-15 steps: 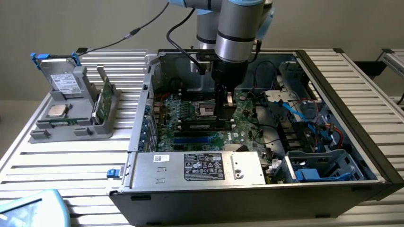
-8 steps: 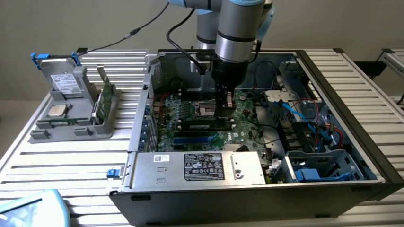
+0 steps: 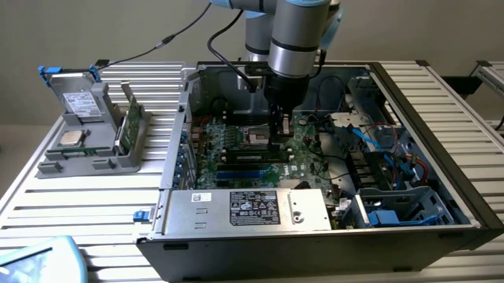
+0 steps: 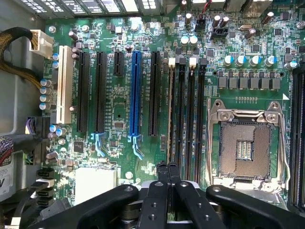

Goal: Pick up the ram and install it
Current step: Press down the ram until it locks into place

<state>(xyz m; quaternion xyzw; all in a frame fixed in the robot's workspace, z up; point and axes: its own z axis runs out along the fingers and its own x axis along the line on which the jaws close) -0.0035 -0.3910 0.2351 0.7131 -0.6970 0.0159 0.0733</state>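
Slatted table (image 3: 79,194) under an open case (image 3: 429,88): my gripper (image 4: 167,165) hangs fingers-together, holding nothing I can see, just above the memory slots (image 4: 190,119), the ram (image 3: 131,122) in one of them, another board on edge in the grey holder (image 3: 87,162), power-supply label (image 3: 254,207) unreadable.

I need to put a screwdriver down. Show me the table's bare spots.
Slats are bare between the holder and the near edge, up to the case. More bare slats flank the case on the exterior view's right. Inside the case, around the gripper, it is crowded.
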